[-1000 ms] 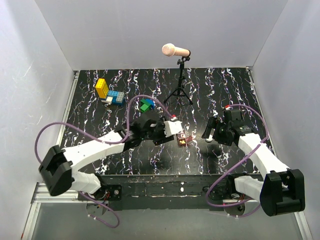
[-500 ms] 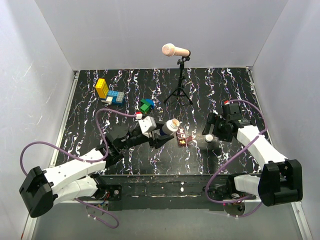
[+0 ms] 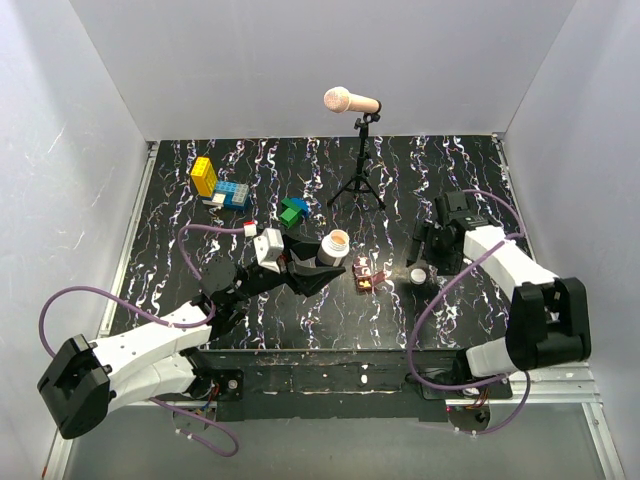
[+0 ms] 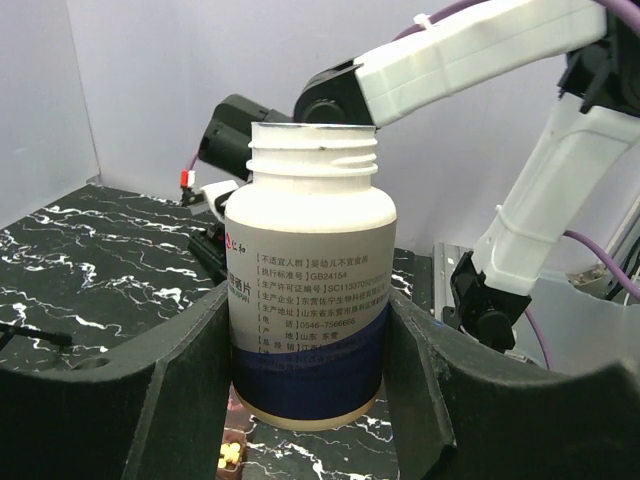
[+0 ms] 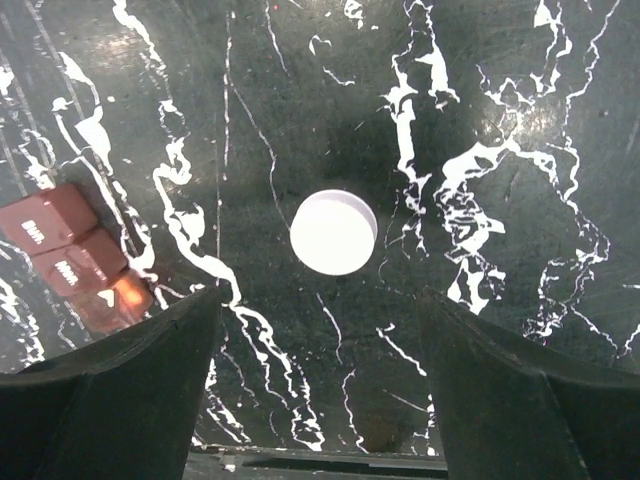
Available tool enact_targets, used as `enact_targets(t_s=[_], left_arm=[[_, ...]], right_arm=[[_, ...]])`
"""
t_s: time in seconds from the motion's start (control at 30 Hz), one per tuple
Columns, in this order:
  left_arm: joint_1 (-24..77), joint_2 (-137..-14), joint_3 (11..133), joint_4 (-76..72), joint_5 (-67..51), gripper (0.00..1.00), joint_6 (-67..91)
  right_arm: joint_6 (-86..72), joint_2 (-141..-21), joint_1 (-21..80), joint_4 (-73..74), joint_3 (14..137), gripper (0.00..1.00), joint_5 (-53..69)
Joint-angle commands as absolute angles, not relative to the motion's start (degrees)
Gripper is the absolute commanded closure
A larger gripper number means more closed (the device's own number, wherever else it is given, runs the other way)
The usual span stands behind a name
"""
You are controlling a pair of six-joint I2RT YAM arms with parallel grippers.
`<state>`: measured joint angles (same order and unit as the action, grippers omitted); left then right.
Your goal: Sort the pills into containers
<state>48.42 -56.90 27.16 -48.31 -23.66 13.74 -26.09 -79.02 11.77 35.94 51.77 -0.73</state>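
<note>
Now the open-mouthed white plastic pill bottle (image 4: 308,290) has swung back upright, away from the small reddish-brown pill box (image 3: 365,275) lying near the middle of the black marbled table (image 3: 450,180). That pour looks finished. The left gripper (image 4: 310,380) is clamped on the bottle's lower body. The right gripper (image 5: 320,385), now above the round white cap (image 5: 334,232), is spread wide and touches nothing.

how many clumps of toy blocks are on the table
2. A yellow-and-blue stack sits at the far left of the table; a green-and-blue clump lies nearer the middle, left of the tripod. Others may be hidden from view.
</note>
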Motion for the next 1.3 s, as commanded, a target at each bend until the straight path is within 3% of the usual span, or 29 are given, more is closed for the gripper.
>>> enact_targets(t_s=[0.0,0.4,0.63,0.87,1.27], left_arm=[[48.2,-56.3,30.1,-47.6,-25.1,1.0,13.4],[48.2,-54.8,29.4,-45.8,-25.2,1.0,13.4],[48.3,-53.4,29.3,-43.6,-24.9,1.0,12.9],[48.2,-51.9,29.9,-38.6,-25.1,1.0,10.9],[48.2,-50.6,31.1,-30.2,-23.9,1.0,9.1]], right_arm=[[-25.1,-83.7,12.4,38.7,55.2,0.18,-1.3],[-25.3,-92.3,12.7,38.7,57.0,0.35,-0.8],[-25.6,-95.0,12.8,38.1,57.9,0.36,-1.8],[-25.4,-95.9,13.2,38.0,58.1,0.58,-1.5],[-24.4,-87.6,13.4,41.0,59.1,0.73,-0.7]])
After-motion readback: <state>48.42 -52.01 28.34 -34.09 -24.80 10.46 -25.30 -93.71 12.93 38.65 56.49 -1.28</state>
